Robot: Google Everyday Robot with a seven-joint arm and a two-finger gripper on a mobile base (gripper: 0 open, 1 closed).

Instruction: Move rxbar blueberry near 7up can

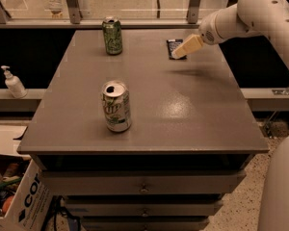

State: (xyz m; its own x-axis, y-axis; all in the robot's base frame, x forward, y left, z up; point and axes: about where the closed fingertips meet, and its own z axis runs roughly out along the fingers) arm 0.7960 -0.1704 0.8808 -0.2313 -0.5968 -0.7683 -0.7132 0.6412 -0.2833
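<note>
Nearest us, at the front of the grey table top [192, 114], is the white-and-silver 7up can [117, 106]. It has green lettering and a green lower band, and it stands upright with the opening in its lid showing dark. Off to the left, on a lower ledge, sits a white pump bottle [13, 82].

Now to the far right of the table: there's the rxbar blueberry [171, 46], a small flat rectangular bar in a dark navy wrapper. It lies flat near the back edge, well apart from the 7up can, and its print is too small to read. The cream-coloured gripper [179, 53] on the white arm reaches in from the right and covers the bar's right part. Whether it touches the bar, and whether it's open or closed, I cannot tell.

At the back left, a darker all-green can [112, 35] stands upright.

The count: two cans, one bar, one gripper, one pump bottle.
</note>
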